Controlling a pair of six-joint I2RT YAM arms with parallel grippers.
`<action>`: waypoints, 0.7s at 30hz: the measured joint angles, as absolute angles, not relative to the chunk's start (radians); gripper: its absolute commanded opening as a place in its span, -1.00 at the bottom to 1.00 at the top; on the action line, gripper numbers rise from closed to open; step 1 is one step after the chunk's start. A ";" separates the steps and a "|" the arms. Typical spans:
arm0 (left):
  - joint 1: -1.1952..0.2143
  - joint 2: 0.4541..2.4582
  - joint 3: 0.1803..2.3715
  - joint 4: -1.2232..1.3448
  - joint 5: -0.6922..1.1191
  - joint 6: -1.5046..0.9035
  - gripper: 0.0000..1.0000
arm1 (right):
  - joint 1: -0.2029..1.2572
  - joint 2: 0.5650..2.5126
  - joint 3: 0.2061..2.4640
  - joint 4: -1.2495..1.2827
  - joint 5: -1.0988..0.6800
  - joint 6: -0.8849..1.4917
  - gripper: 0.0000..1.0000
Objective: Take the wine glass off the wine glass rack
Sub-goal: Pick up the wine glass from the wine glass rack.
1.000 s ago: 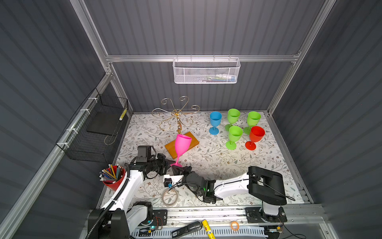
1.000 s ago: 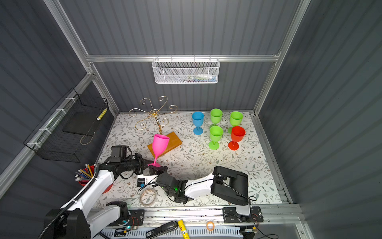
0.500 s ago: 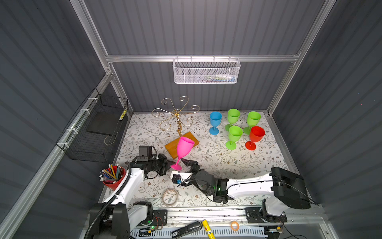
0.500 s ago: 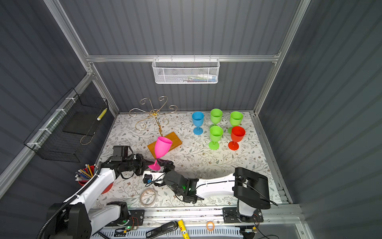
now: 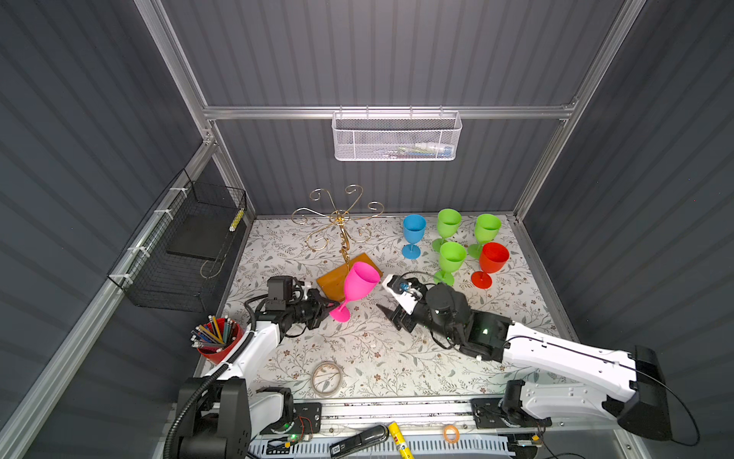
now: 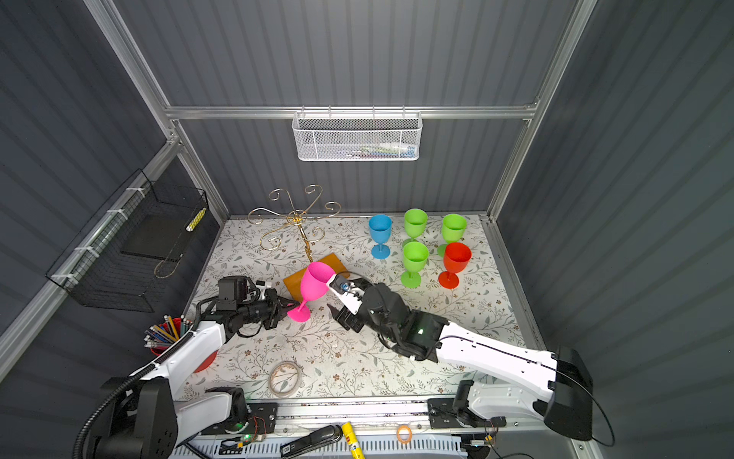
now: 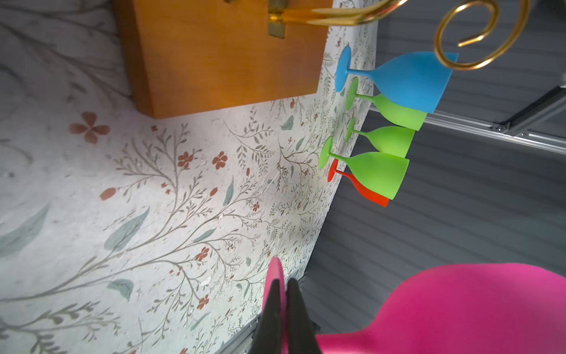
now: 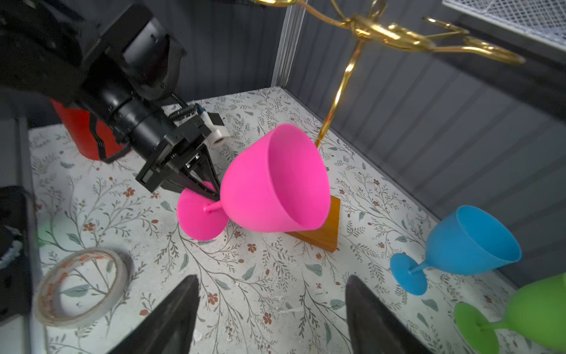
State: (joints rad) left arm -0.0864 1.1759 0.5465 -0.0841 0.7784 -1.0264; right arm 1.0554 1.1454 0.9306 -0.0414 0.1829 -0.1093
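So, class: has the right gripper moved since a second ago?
Yes: the right gripper has moved away from the tape roll, toward the red wine glass.

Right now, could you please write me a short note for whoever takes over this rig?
The left gripper is shut on the foot of the pink glass, which is tilted in front of the wooden base.
The right gripper is open beside it, not touching.
The rack has all arms empty, so the glass is off.
The other glasses, five in all, stand at the back on the robot's right.
Probably left: hand the glass over to the right gripper.
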 measured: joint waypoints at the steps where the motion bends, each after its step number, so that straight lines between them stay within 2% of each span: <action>1: -0.086 1.183 0.542 -0.063 0.787 -1.020 -1.00 | 1.032 1.139 0.955 -0.080 0.149 -0.073 0.49; 10: -0.087 1.220 0.535 0.038 0.836 -0.955 -1.00 | 0.956 1.205 1.151 -0.301 -0.092 0.131 0.41; 21: -0.086 1.221 0.530 0.106 0.890 -0.918 -1.00 | 0.940 1.357 1.270 -0.391 -0.221 0.178 0.29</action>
